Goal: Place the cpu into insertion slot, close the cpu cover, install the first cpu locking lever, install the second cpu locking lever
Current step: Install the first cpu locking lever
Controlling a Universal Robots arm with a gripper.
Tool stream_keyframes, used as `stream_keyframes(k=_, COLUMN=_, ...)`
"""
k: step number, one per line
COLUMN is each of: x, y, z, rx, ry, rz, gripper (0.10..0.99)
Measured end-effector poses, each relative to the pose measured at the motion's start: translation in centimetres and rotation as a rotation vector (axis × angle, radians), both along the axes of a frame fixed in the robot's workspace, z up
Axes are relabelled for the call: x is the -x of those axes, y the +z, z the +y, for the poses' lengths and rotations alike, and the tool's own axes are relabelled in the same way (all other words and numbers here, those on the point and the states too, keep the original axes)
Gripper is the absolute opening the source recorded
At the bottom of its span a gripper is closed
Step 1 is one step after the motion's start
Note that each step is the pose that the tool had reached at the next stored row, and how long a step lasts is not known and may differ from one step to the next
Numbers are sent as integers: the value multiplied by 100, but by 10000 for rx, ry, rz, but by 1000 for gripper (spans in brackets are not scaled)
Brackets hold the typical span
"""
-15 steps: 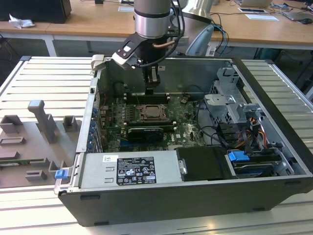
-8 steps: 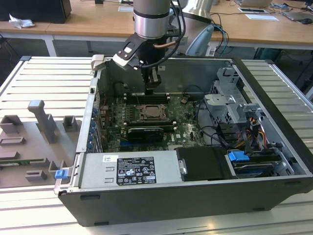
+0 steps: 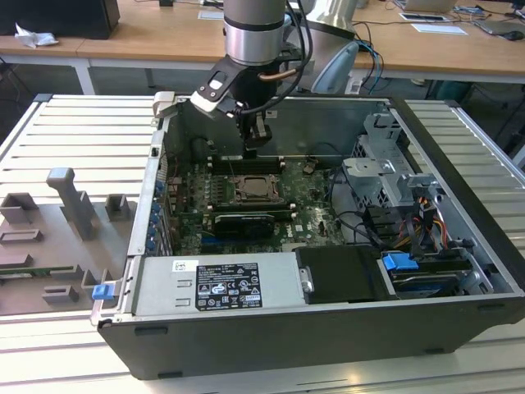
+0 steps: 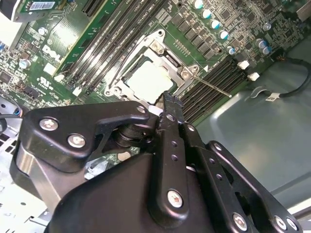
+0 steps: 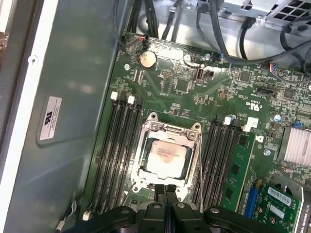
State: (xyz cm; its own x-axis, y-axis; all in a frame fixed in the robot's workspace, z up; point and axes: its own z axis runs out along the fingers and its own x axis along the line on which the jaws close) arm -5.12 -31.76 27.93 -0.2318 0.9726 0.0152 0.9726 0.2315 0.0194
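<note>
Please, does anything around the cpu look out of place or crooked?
One thing: in the second wrist view a thin lever juts out from the cover across the memory slots, seemingly unlatched. The cpu sits square inside the cover.

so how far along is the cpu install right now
Done: the cpu sits in the insertion slot and the cpu cover looks lowered over it. In hand: the gripper, shut, is at the slot's edge. Left: one thin locking lever juts out free, so the levers do not look latched yet.
</note>
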Motion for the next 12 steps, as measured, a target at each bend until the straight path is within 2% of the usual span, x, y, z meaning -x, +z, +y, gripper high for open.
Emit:
stream_keyframes(k=8, x=0, y=0, z=0, rx=1, ry=667, rz=0, gripper=106)
stream_keyframes(k=12, x=0, y=0, z=0, rx=0, ry=830, rz=0, gripper=106)
